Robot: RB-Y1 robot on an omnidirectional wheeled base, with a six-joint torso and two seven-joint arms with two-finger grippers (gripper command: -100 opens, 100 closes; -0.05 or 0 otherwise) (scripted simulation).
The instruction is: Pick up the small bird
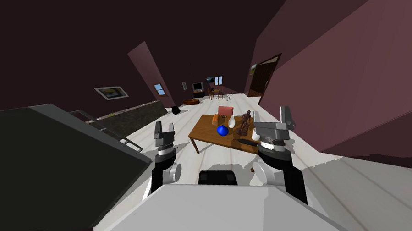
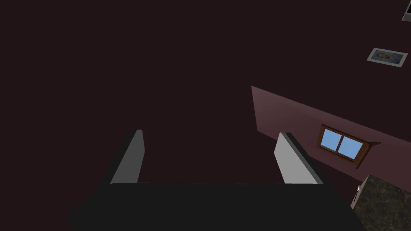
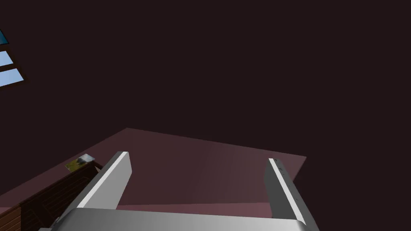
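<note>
My left hand (image 1: 164,127) and right hand (image 1: 271,116) both stand apart, empty. On the wooden counter (image 1: 202,133) lies a small white shape (image 1: 256,136), rounded, too small to make out.

Right tool (image 3: 198,157), two light grey fingers (image 3: 108,180) standing wide apart (blade-like), mauve wall (image 3: 200,182) and dark ceiling (image 3: 241,60) beyond

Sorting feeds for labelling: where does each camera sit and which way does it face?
Head view: on the head, slightly down and forward at the wooden table; left gripper and right gripper show, raised.
Left wrist view: on the left hand, aimed upward along its open fingers, off the table.
Right wrist view: likewise, fingers open.
Shared: each gripper shows in head and own wrist view.
</note>
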